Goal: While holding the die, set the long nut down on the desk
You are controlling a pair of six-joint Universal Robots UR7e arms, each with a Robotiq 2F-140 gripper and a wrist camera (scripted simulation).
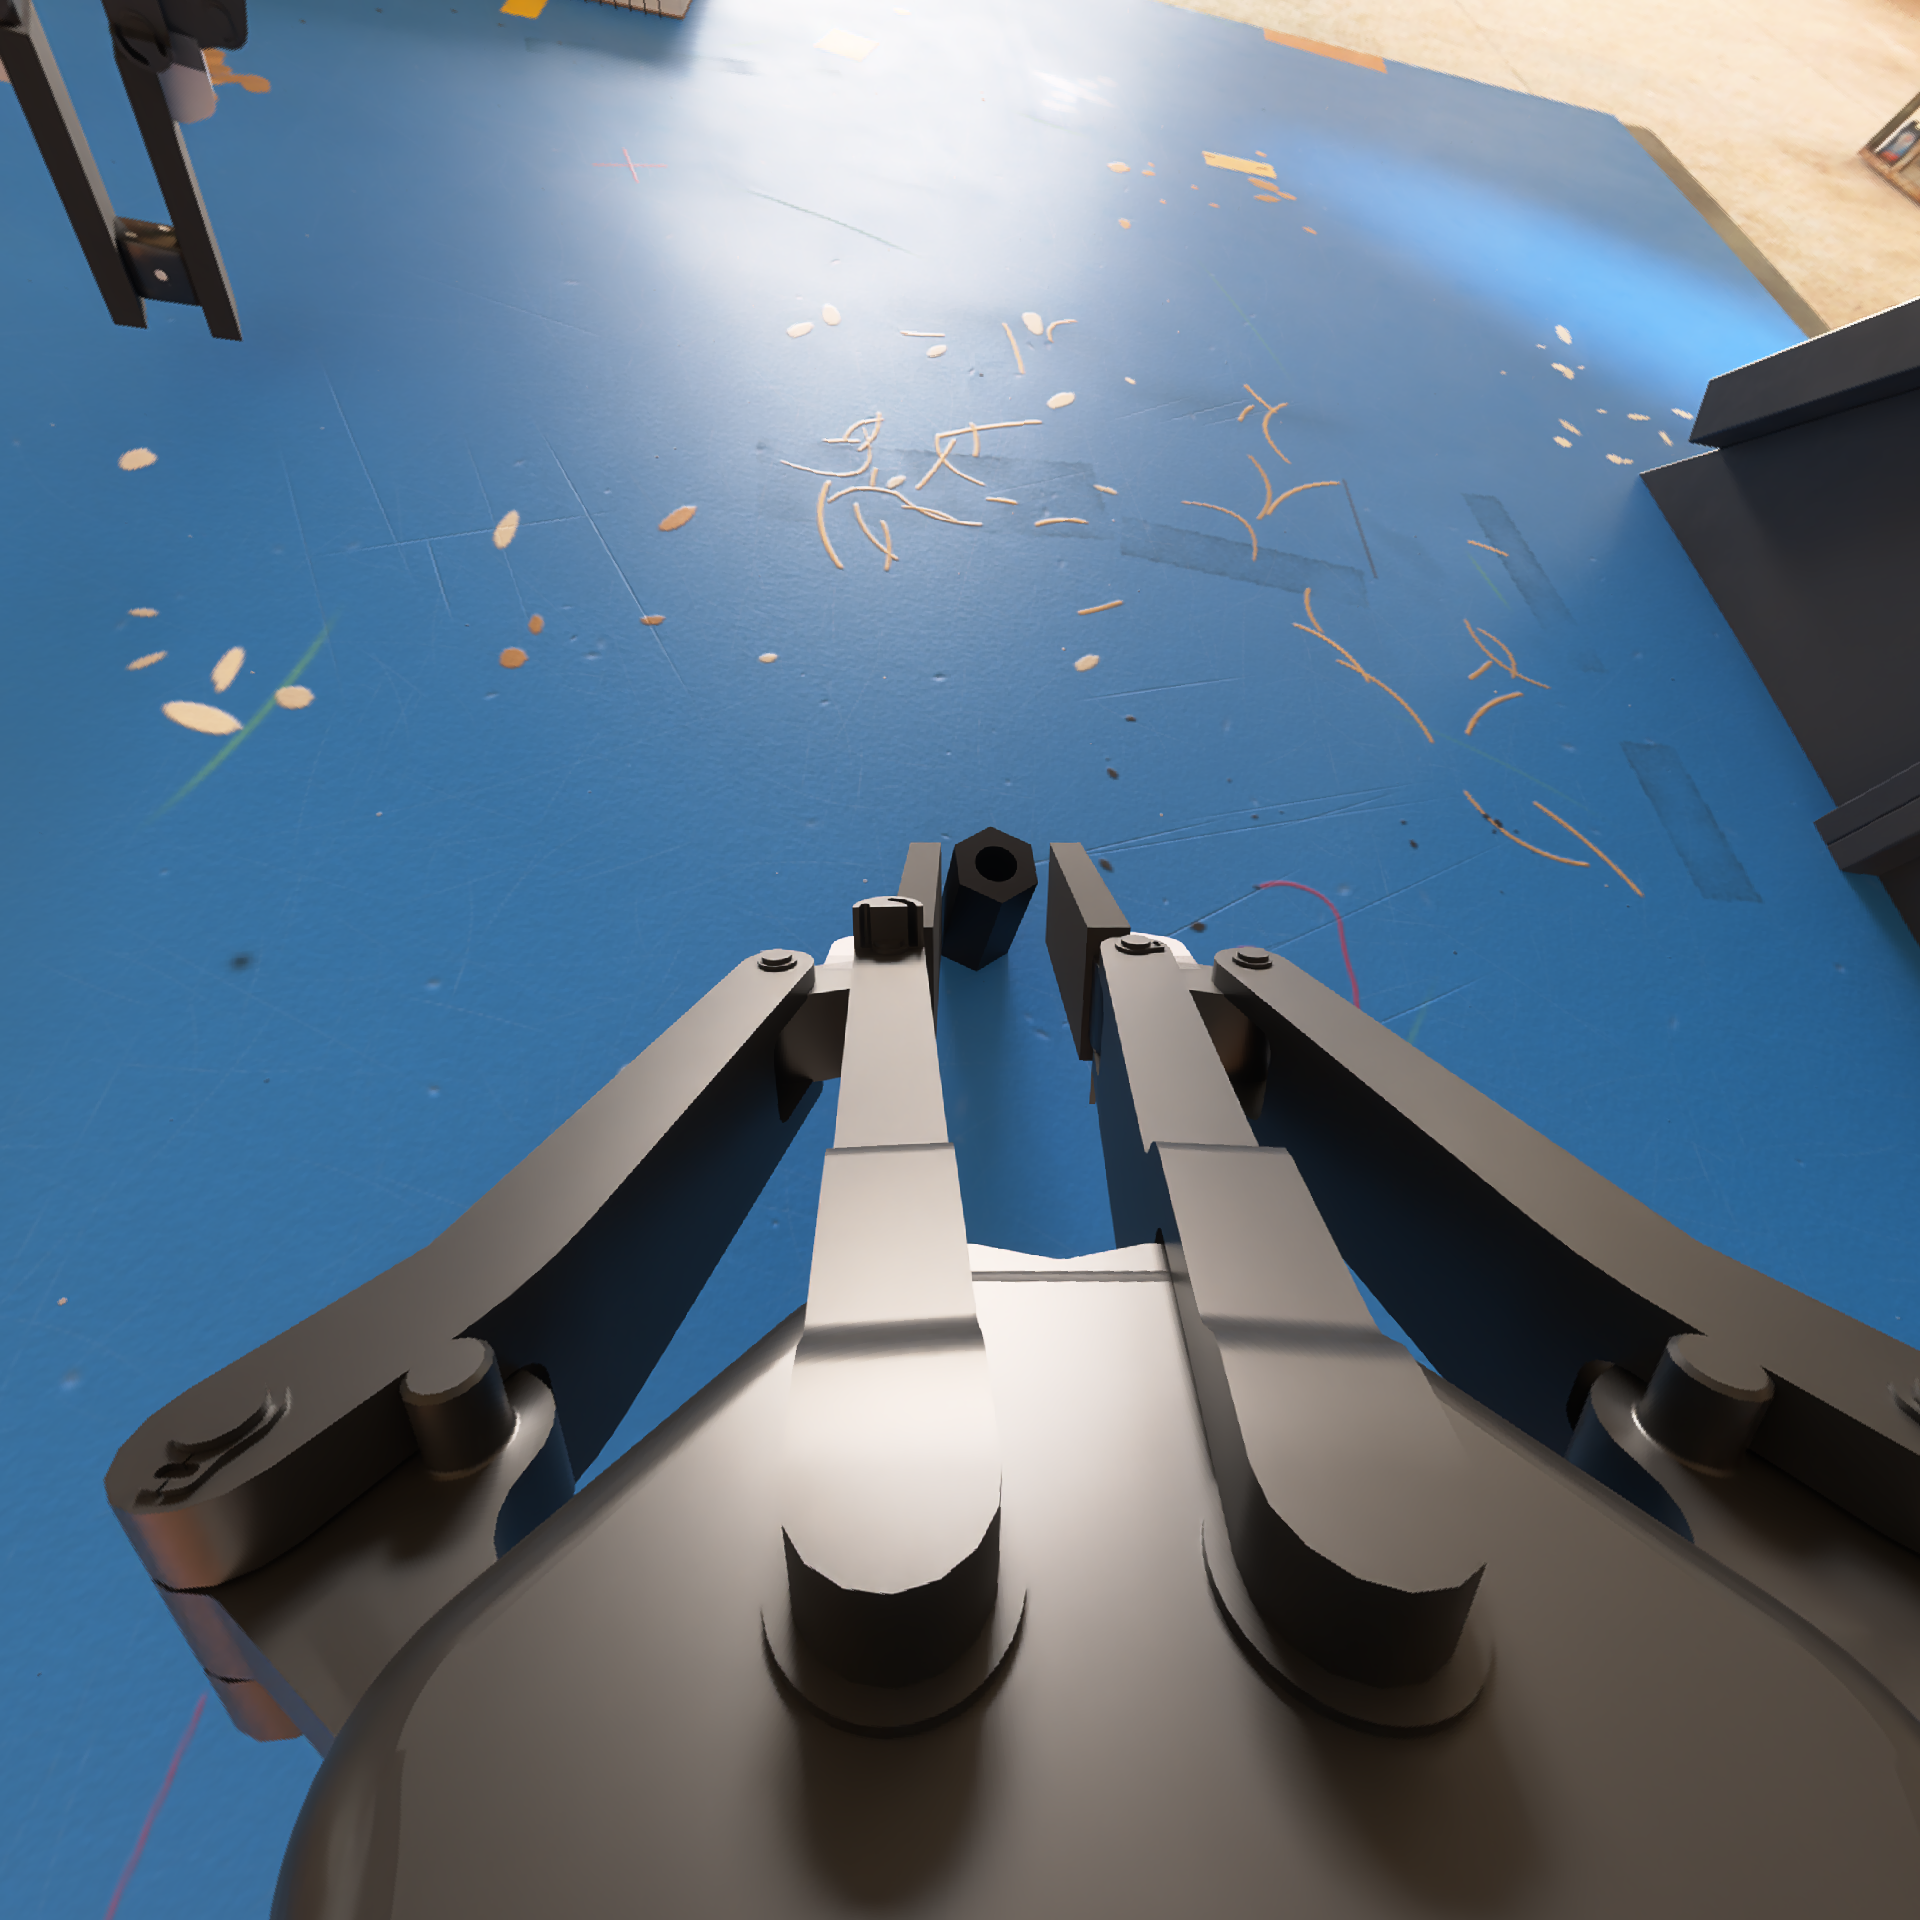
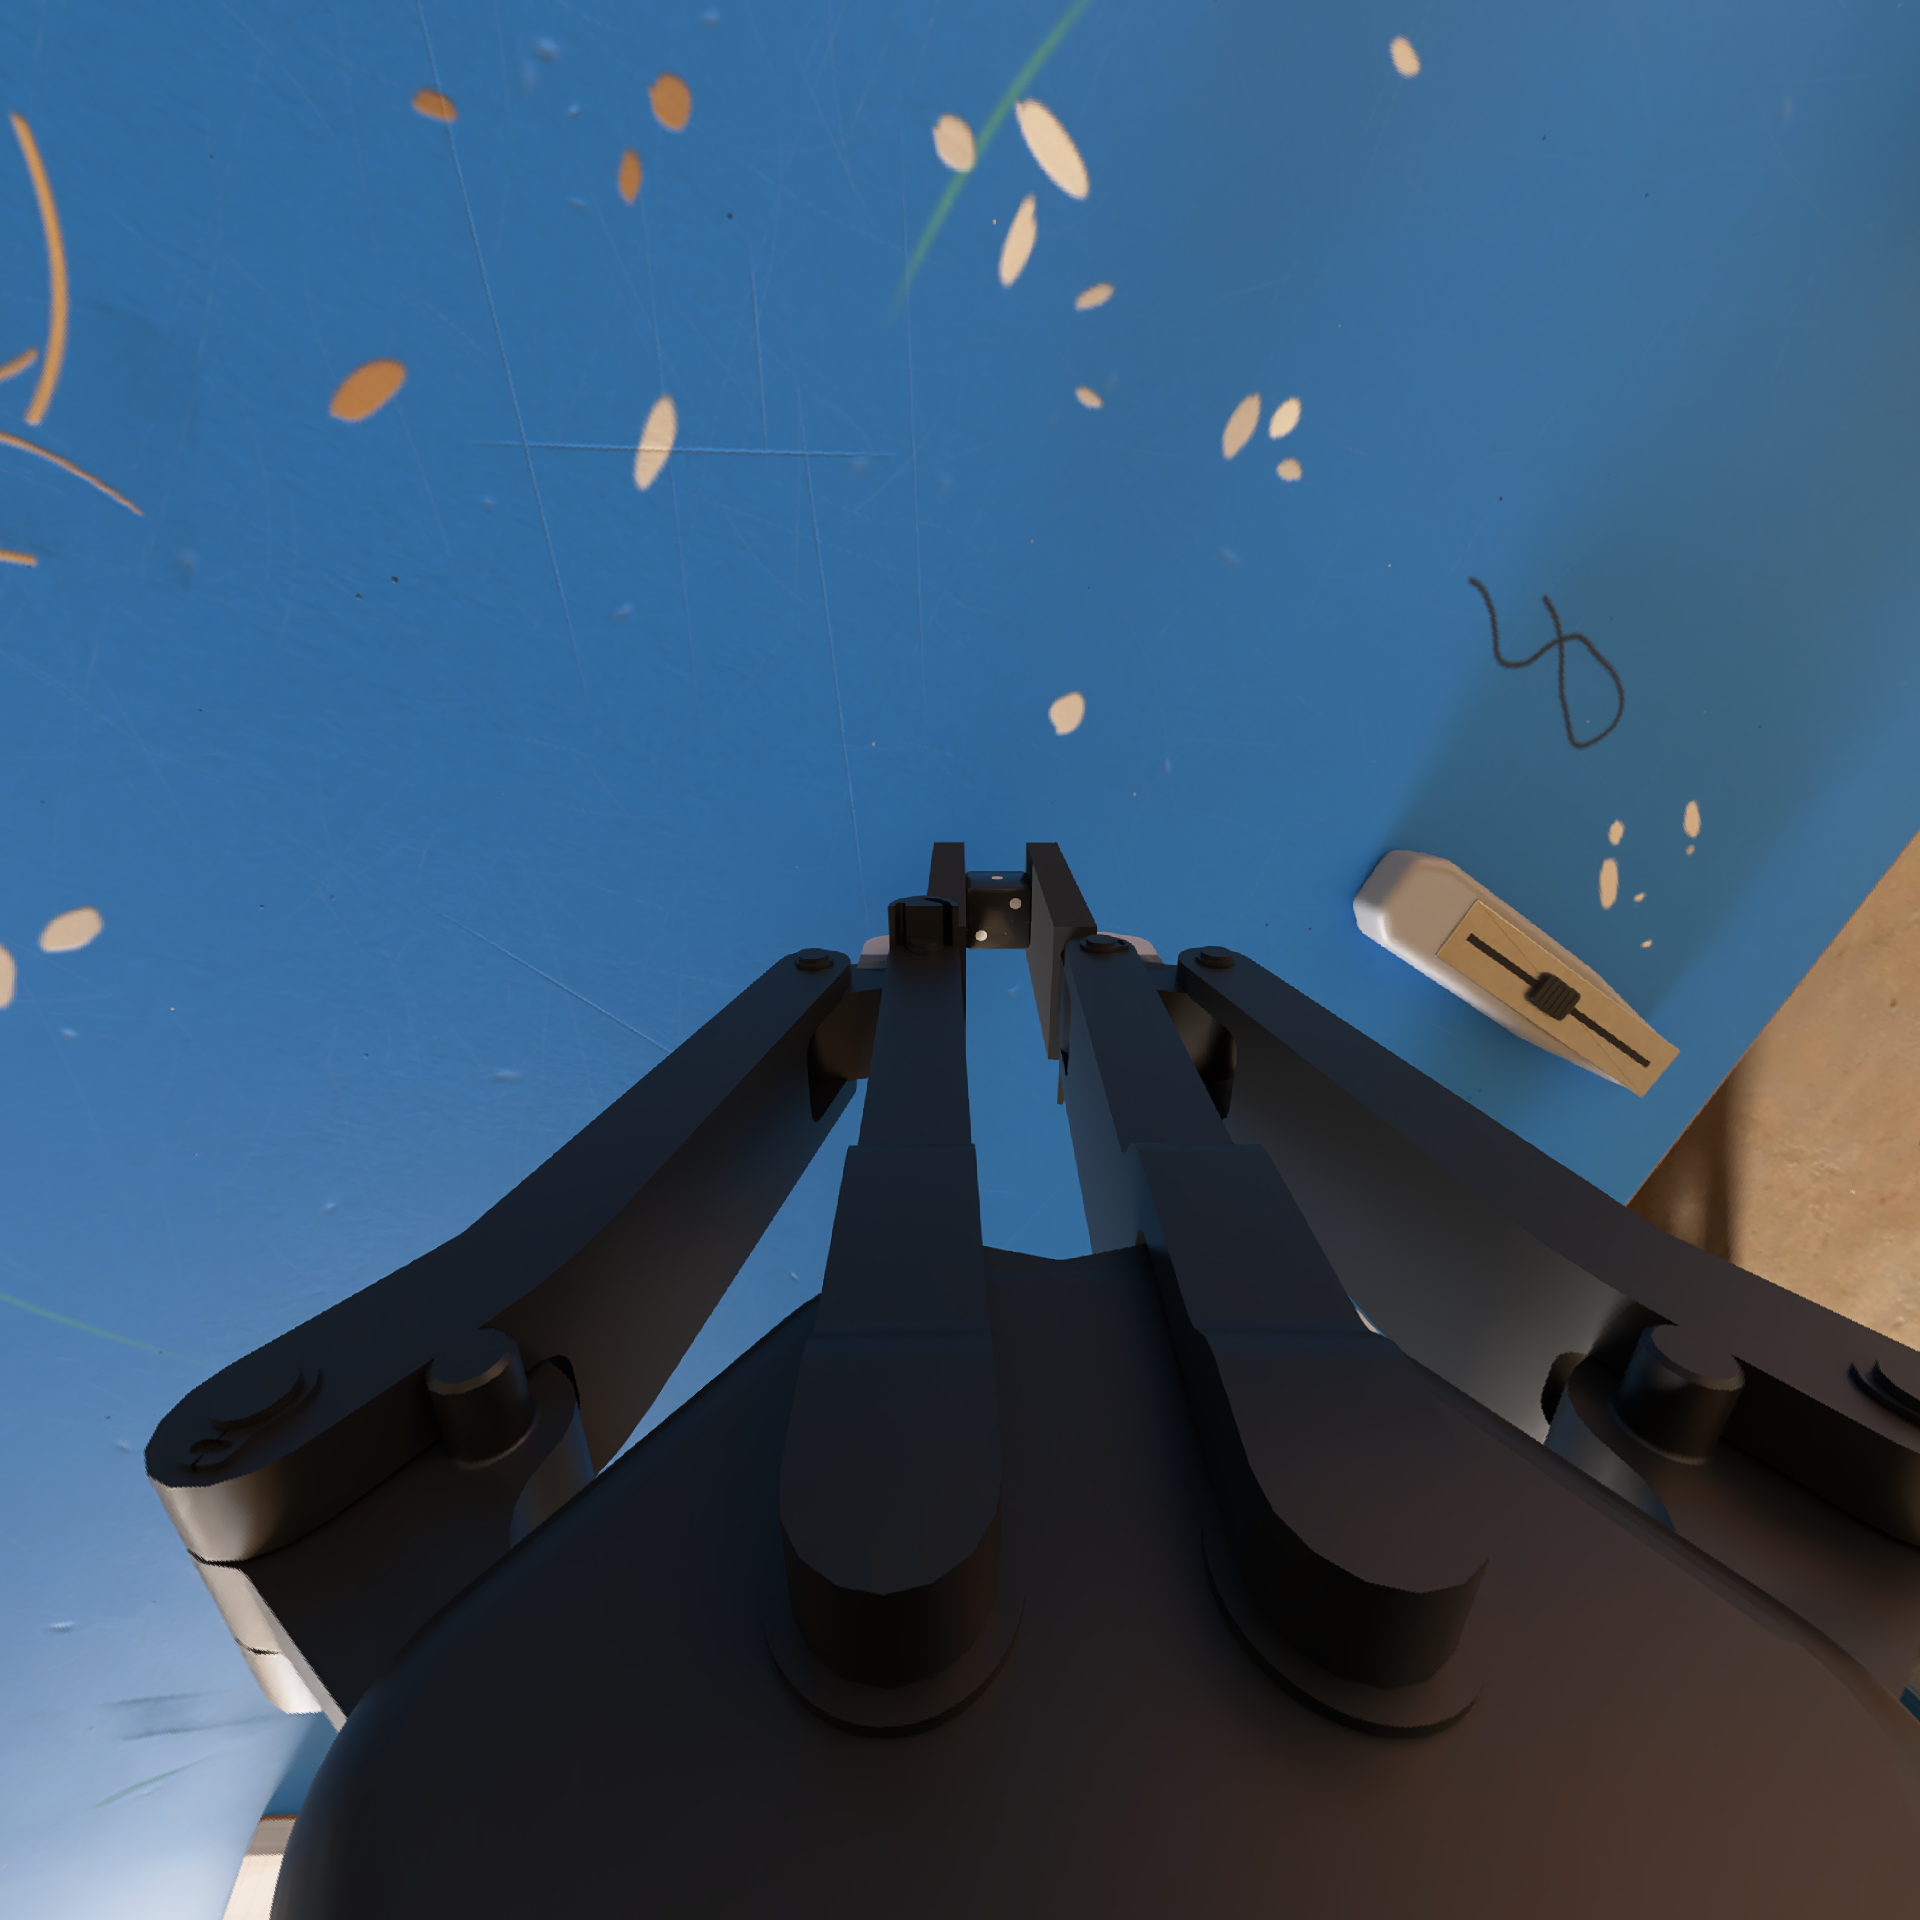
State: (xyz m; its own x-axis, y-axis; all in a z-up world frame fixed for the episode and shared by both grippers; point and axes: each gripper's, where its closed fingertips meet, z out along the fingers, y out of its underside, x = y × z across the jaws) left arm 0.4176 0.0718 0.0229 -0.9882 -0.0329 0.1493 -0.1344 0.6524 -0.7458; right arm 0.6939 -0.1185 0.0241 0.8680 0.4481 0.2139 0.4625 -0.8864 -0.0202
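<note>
In the left wrist view the long nut (image 1: 987, 899), a black hexagonal sleeve with a round bore, stands upright on the blue desk (image 1: 520, 935). My left gripper (image 1: 992, 883) straddles it. The left pad is against it and a thin gap shows at the right pad, so the jaws are slightly open. In the right wrist view my right gripper (image 2: 995, 894) is shut on the die (image 2: 995, 909), a small black cube with white pips, held above the desk. The right gripper also shows at the far top left of the left wrist view (image 1: 156, 270), with the die between its fingers.
A dark grey box (image 1: 1808, 582) stands at the desk's right side. A white and tan utility knife (image 2: 1507, 966) lies near the desk edge, right of my right gripper. A black thread loop (image 2: 1558, 665) lies beyond it. Chipped paint marks the desk.
</note>
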